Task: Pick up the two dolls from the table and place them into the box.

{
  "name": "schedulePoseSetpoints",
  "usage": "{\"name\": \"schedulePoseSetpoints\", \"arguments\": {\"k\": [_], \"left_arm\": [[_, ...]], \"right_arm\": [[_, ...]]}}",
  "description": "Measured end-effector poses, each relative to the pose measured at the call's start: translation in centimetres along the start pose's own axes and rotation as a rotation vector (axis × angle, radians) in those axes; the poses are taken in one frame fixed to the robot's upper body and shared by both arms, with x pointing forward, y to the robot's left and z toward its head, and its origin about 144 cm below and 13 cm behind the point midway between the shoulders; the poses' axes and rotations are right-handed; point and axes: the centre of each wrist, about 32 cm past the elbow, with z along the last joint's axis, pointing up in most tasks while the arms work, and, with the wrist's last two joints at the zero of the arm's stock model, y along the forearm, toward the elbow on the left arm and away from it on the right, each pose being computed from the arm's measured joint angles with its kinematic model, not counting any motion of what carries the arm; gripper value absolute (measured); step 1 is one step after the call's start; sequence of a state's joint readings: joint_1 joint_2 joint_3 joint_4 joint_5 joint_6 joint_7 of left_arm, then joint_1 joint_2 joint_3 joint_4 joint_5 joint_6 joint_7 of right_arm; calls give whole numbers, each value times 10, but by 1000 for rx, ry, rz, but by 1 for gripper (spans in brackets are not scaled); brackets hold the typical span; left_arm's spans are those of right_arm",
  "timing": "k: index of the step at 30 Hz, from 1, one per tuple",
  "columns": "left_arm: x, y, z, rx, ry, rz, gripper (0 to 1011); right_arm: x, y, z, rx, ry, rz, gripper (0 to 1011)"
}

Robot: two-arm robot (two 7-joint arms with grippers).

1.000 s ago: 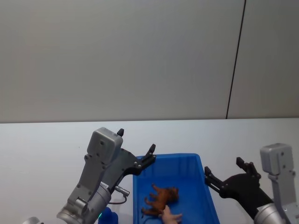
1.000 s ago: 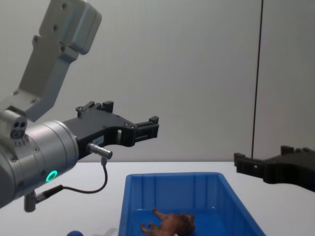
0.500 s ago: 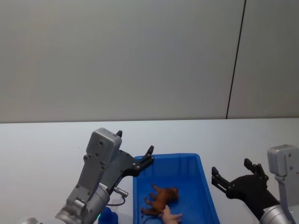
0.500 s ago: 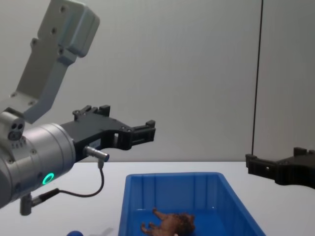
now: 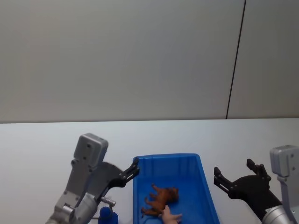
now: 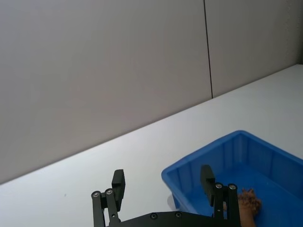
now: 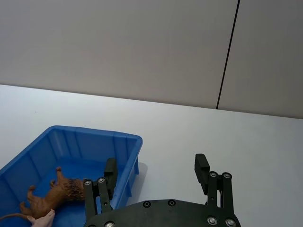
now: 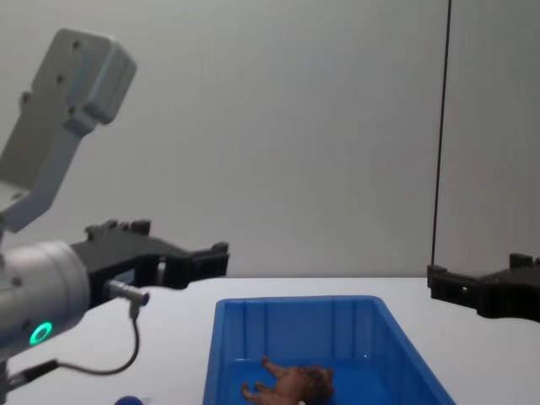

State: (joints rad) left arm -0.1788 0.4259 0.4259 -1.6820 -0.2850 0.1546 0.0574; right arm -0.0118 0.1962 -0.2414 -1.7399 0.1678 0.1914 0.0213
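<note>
Fingers [image 6: 118,184] apart; both dolls [image 5: 161,198] in box [image 5: 166,157]

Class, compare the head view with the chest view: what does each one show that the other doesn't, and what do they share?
The head view adds the pink pig, lying against the brown beast at the picture's bottom edge. The chest view adds a green light glowing on the left arm. Both share the blue box on the white table, the beast inside it, and the left gripper and right gripper, open and empty, either side of the box.
</note>
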Motion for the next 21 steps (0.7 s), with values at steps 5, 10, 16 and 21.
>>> {"name": "schedulePoseSetpoints", "arguments": {"k": [5,10,16,21], "left_arm": [[3,9,-4,52,34,20,1004],[6,18,-8,103,72,38,1004],[8,27,-13,153,108,51,1003],[10,32,-18,189,133,55,1003]], "right_arm": [[0,0,0,0,0,-2,1001],[0,0,0,0,0,-4,1001],[1,-1,0,0,0,-5,1001],[1,-1,0,0,0,-5,1001]]}}
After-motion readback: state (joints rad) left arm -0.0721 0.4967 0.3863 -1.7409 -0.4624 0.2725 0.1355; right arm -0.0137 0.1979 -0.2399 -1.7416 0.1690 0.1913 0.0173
